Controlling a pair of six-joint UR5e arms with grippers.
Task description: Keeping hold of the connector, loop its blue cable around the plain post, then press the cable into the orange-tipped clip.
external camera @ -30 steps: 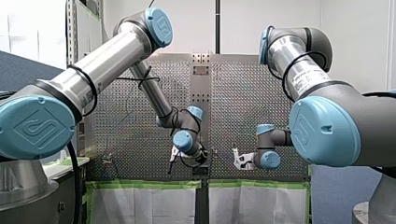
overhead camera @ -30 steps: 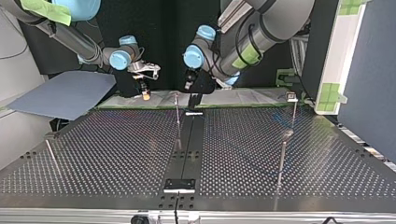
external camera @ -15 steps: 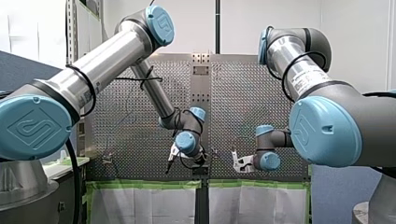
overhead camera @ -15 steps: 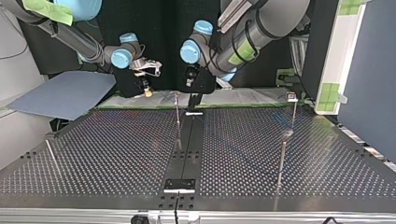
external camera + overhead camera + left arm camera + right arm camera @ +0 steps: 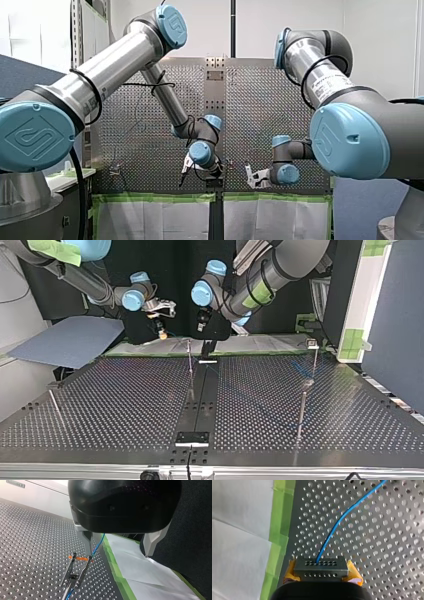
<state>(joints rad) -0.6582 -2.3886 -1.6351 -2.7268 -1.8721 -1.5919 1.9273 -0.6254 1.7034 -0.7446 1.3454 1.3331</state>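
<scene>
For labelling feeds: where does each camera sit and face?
Front: behind the shoulders, facing the perforated table; my left arm, my right arm show.
Top: across the table, facing both arms.
Left wrist: on that arm, faces the orange-tipped clip past open jaws.
Right wrist: likewise, facing the connector in its jaws.
Shared: both wrist views show the blue cable.

Open perforated desk [image 5: 115, 405] between thin upright rods [image 5: 302, 412] (several, well apart), blue cable [image 5: 98, 545] strung across beside orange-tipped clip [image 5: 79, 558].
</scene>
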